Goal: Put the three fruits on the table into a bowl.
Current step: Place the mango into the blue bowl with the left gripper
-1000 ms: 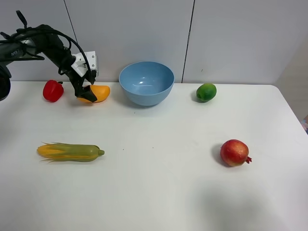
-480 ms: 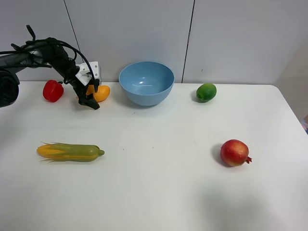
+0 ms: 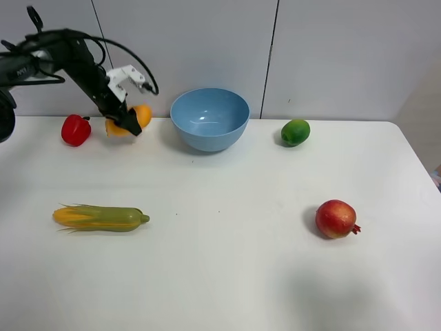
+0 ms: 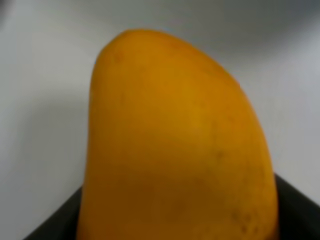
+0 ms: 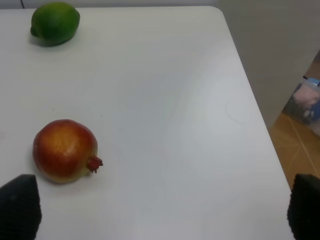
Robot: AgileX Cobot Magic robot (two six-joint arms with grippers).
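My left gripper [image 3: 124,123] is shut on the orange-yellow mango [image 3: 141,114] and holds it just above the table [image 3: 227,269], left of the light-blue bowl [image 3: 207,140]. The mango [image 4: 175,150] fills the left wrist view. The green lime [image 3: 295,132] lies right of the bowl. The red pomegranate [image 3: 336,218] lies at the front right. My right gripper [image 5: 162,220] is open and empty, with the pomegranate [image 5: 65,150] just ahead of it and the lime [image 5: 55,22] farther off. The right arm is out of the exterior high view.
A red bell pepper [image 3: 75,130] sits left of the held mango. A yellow-green corn cob [image 3: 102,218] lies at the front left. The table's right edge [image 5: 250,100] runs well to the right of the pomegranate, with floor beyond. A grey wall stands behind the bowl.
My left gripper closed on the mango, tilted it up and lifted it off the table. The other things have not moved.
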